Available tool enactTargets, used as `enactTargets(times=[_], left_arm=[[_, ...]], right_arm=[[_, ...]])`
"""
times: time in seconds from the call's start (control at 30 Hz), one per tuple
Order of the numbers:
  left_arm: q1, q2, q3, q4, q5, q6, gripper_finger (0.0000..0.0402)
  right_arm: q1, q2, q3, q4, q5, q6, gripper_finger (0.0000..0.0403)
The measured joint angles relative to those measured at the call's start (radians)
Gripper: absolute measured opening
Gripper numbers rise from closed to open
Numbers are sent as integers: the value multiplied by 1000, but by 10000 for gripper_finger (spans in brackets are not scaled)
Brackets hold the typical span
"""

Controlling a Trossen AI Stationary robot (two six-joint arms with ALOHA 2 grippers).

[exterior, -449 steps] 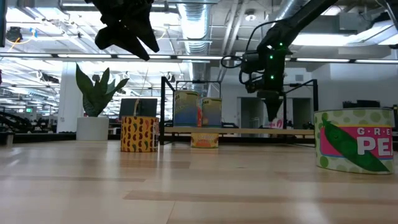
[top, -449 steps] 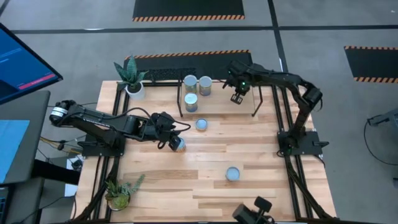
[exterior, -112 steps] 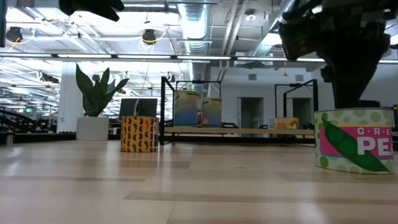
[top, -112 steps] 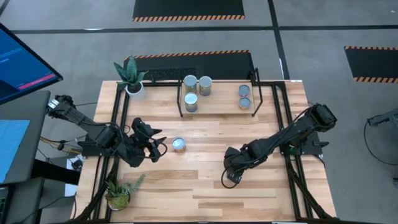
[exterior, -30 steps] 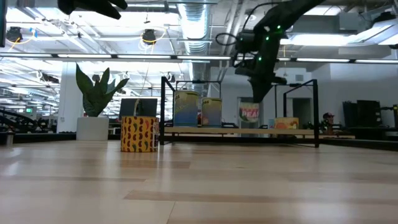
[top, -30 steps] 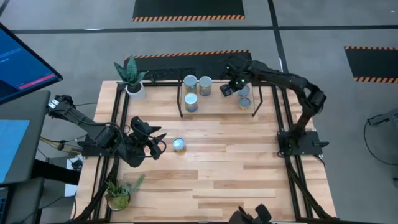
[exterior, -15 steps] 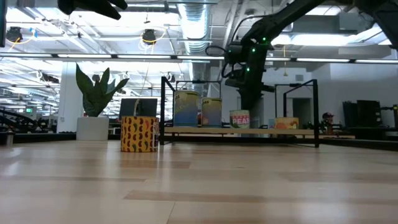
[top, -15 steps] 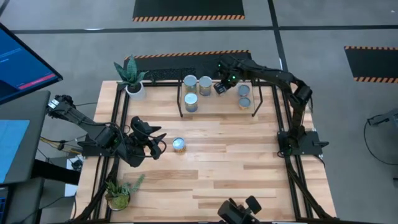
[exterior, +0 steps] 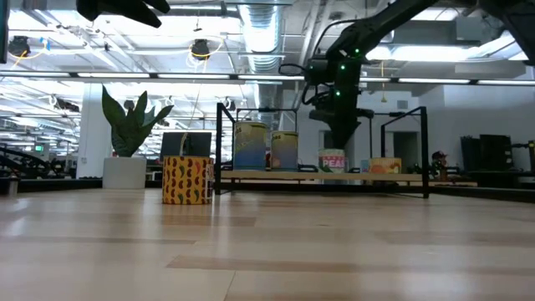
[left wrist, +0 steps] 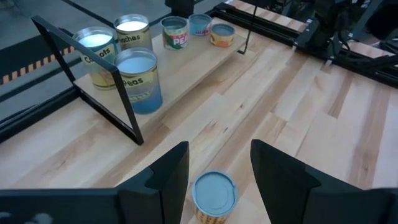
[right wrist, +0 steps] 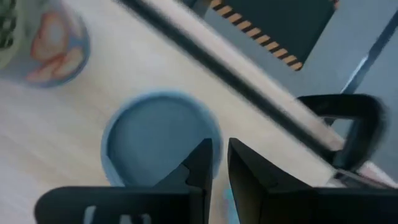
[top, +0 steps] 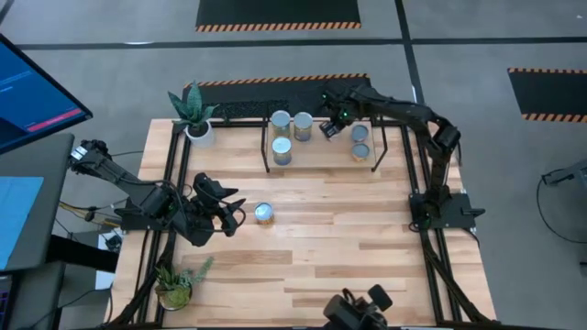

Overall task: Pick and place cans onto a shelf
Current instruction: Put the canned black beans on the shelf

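The shelf stands at the table's far side. On it, three cans stand at its left end and two short cans at its right end. My right gripper is over the shelf's middle, part open at a green-labelled can. A yellow-labelled can stands on the table. My left gripper hovers open just left of it; in the left wrist view the can shows below the open fingers. My right gripper comes from above, pointing down. It has the green-labelled can's top rim between its two fingers, one finger over the blue lid and the other outside the wall. The can stands upright with its bottom at the shelf board.
A potted plant stands at the far left corner and another at the near left corner. The shelf's black frame posts rise at its ends. Bare tabletop lies in the middle and to the right.
My right gripper has gone toward the table's left edge and down with the green-labelled can. The can, lifted clear above the shelf a second ago, now stands at the shelf board beside the left group of cans. It then shifted slightly back toward the right.
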Motion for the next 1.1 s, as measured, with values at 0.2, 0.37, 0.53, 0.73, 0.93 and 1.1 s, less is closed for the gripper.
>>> enactTargets(times=[0.2, 0.37, 0.53, 0.73, 0.93, 1.1], left_arm=[[0, 0, 0, 0, 0, 0, 163], [0, 0, 0, 0, 9, 0, 163], [0, 0, 0, 0, 20, 0, 163], [0, 0, 0, 0, 20, 0, 163], [0, 0, 0, 0, 20, 0, 163], [0, 0, 0, 0, 19, 0, 163]], right_arm=[[-8, -32, 0, 24, -36, 0, 74], [9, -70, 0, 20, -61, -9, 74], [29, -115, 0, -24, -76, -15, 74], [116, -160, 0, -113, -255, 0, 74], [322, -162, 1, -111, -453, 20, 74], [536, -159, 1, 37, -408, 45, 74]])
